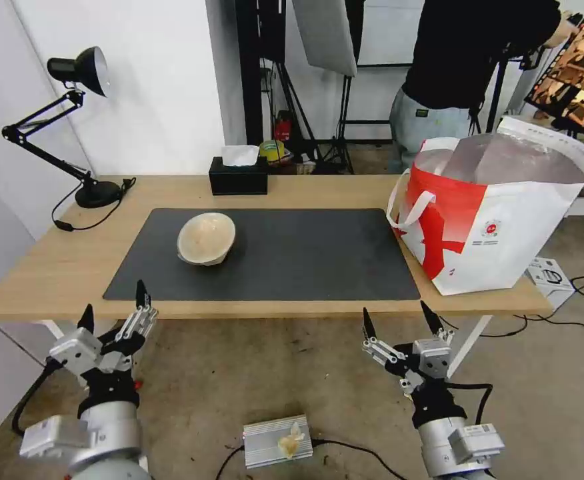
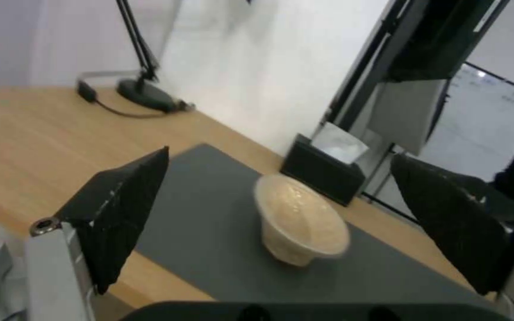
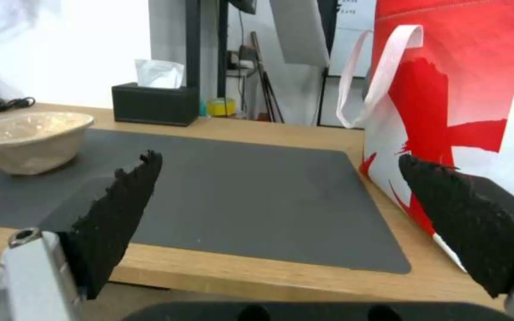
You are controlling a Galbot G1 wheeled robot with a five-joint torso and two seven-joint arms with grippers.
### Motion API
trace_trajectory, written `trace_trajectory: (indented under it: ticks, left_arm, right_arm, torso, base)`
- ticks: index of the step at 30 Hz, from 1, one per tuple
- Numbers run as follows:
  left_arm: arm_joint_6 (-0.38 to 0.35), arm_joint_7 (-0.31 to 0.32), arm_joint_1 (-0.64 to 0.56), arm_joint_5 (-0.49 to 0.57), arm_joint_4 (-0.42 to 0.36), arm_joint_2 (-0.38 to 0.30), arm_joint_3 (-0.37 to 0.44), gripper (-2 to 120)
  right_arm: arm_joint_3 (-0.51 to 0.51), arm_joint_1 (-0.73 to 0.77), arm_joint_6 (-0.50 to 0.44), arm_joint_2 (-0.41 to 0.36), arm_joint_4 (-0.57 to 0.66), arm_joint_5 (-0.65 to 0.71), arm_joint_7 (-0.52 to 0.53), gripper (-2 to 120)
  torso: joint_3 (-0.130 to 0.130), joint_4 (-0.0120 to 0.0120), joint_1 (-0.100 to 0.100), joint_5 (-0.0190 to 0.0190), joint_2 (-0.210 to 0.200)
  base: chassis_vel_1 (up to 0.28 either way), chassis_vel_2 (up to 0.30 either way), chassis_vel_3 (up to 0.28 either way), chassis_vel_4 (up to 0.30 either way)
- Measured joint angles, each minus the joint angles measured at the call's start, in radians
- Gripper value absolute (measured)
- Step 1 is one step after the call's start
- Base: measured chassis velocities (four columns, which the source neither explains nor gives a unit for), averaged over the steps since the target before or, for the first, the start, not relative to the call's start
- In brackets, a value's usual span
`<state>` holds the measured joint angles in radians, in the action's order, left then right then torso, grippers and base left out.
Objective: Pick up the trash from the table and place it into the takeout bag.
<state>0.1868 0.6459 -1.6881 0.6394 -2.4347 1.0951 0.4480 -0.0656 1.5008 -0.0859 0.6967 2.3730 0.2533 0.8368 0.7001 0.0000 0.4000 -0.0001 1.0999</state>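
Observation:
One piece of trash, a beige pulp bowl (image 1: 205, 238) (image 2: 300, 223) (image 3: 28, 136), sits on the left part of the dark grey mat (image 1: 272, 257) on the light-wood table (image 1: 52, 267). The takeout bag (image 1: 499, 213) (image 3: 465, 102), white with a red panel and strap handles, stands open at the table's right end. My left gripper (image 1: 114, 309) (image 2: 278, 232) hangs open above table height, in front of the table's edge, left of the bowl. In front of the table's right half my right gripper (image 1: 400, 321) (image 3: 281, 214) is open too, with nothing between its fingers.
A black tissue box (image 1: 239, 175) stands at the back edge of the table and a black desk lamp (image 1: 72, 120) at the back left. A small metal box (image 1: 277, 441) with cables lies on the floor between my arms. A person (image 1: 465, 67) stands behind the bag.

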Motion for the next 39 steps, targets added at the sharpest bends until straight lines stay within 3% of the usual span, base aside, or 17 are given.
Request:
trace_trajectory:
  ticks: [10, 13, 14, 17, 22, 36, 39]
  left_arm:
    - [-0.045, 0.028, 0.127, 0.283, -0.012, -0.112, 0.025, 100]
    - [-0.081, 0.073, 0.209, 0.412, -0.009, -0.146, 0.028, 100]
    - [-0.081, 0.073, 0.209, 0.412, -0.009, -0.146, 0.028, 100]
    - [-0.128, 0.144, 0.305, 0.556, 0.002, -0.161, 0.027, 100]
    - [-0.193, 0.211, 0.409, 0.653, 0.059, -0.178, 0.017, 100]
    - [-0.291, 0.283, 0.574, 0.838, 0.214, -0.199, -0.015, 100]
    - [-0.319, 0.321, 0.622, 0.893, 0.26, -0.198, -0.03, 100]
  right_arm:
    - [0.0, 0.0, 0.0, 0.0, 0.0, 0.001, 0.0, 100]
    - [0.0, -0.001, 0.0, 0.0, 0.0, 0.001, 0.0, 100]
    - [0.0, -0.001, 0.0, 0.0, 0.0, 0.001, 0.0, 100]
    - [0.0, -0.001, 0.0, 0.0, 0.0, 0.001, 0.001, 100]
    - [0.0, -0.001, 0.0, 0.0, 0.0, 0.002, 0.001, 100]
    - [0.0, -0.001, 0.0, 0.0, 0.0, 0.002, 0.001, 100]
    - [0.0, -0.001, 0.0, 0.0, 0.0, 0.002, 0.001, 100]
  torso:
    - [0.0, 0.0, 0.0, 0.0, 0.0]
    - [0.0, 0.0, 0.0, 0.0001, 0.0]
    - [0.0, 0.0, 0.0, 0.0001, 0.0]
    - [0.0, 0.0, 0.0, 0.0001, 0.0]
    - [0.0, 0.0, 0.0, 0.0, 0.0]
    - [0.0, 0.0, 0.0, 0.0001, 0.0]
    - [0.0, 0.0, 0.0, 0.0001, 0.0]
  base:
    - [0.0, 0.0, 0.0, 0.0]
    - [0.0, 0.0, 0.0, 0.0]
    - [0.0, 0.0, 0.0, 0.0]
    - [0.0, 0.0, 0.0, 0.0]
    - [0.0, 0.0, 0.0, 0.0]
    - [0.0, 0.0, 0.0, 0.0]
    - [0.0, 0.0, 0.0, 0.0]
